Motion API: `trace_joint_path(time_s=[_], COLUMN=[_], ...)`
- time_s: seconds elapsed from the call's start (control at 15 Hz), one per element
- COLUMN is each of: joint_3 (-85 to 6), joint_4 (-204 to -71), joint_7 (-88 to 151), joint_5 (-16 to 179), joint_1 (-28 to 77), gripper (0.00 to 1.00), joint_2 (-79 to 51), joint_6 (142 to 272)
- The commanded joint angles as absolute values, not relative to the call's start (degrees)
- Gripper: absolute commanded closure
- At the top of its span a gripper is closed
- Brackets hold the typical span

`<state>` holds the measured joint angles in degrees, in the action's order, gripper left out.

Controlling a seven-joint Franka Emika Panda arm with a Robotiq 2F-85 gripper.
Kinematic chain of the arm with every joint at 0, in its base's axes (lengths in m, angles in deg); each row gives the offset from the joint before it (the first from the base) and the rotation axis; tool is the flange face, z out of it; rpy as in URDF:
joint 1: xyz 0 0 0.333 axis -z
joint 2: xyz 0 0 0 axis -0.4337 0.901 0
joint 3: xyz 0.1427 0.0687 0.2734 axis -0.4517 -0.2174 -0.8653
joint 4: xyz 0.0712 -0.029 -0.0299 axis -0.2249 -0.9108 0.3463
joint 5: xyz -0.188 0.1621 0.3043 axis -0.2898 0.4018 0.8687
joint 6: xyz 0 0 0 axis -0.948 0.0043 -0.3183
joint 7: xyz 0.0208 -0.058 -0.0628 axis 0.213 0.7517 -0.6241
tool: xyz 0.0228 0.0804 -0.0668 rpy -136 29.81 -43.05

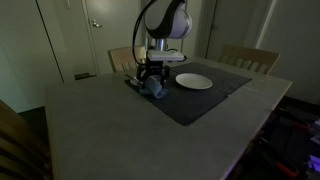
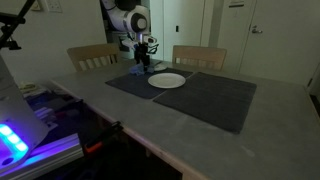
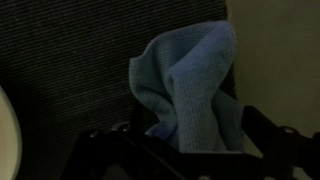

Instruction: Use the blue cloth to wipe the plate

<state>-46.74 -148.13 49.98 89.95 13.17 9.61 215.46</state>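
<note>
1. Dim room with pale doors behind a grey table (image 1: pixel 100 130); two dark placemats cover the table's far side.
2. At the centre of the action, the gripper (image 3: pixel 190 150) points straight down near the far edge of the tabletop. In the wrist view its two dark fingers (image 3: pixel 262 135) are spread wide on either side of a bunched fold.
3. That fold is the blue cloth (image 3: pixel 185 85), loose between the fingers and rising in a crumpled peak. In both exterior views the cloth (image 1: pixel 155 88) lies under the gripper (image 2: pixel 143 60), with its lower part at one placemat near the mat's far corner.
4. Just beside the cloth, toward the mat's opposite edge, a white plate (image 1: pixel 194 81) lies flat and bare on the mat. Its rim also shows at the left border of the wrist view.
5. Two wooden chairs (image 2: pixel 198 55) stand beyond the far edge.
6. To wipe well, carry the cloth sideways over the plate, lower it until the fabric spreads on the plate's face, then sweep lightly. Pressing too hard could make the plate slide on the mat.
</note>
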Motion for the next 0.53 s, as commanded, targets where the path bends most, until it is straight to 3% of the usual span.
trace_joint_path(time_s=[0.0, 0.47], joint_3=[-46.34, -46.39], joint_4=[-146.73, -144.61], joint_7=[49.19, 48.79], joint_5=[90.19, 89.99], joint_1=[12.91, 13.02], gripper=[0.27, 0.76], joint_2=[10.02, 10.34], joint_6=[214.47, 212.89])
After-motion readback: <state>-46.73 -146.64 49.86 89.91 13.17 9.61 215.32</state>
